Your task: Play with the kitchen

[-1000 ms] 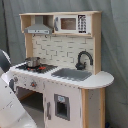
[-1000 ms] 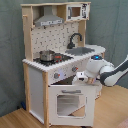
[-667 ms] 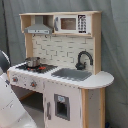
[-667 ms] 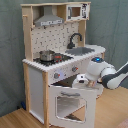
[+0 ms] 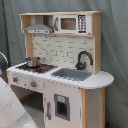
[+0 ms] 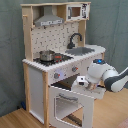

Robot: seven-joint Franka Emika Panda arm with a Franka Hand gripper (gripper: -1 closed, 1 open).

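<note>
My gripper (image 6: 80,83) sits at the top edge of the oven door (image 6: 70,106), which hangs partly open in the second exterior view; I cannot tell whether it grips anything. My arm (image 6: 111,76) reaches in from the second exterior view's right, wrist bent toward the door. The kitchen (image 5: 60,65) stands upright before a grey curtain (image 5: 115,50), a pot (image 6: 47,55) on its stovetop.

One kitchen (image 5: 60,70), one pot (image 5: 33,62), one faucet (image 5: 83,59), one microwave (image 5: 72,23)
</note>
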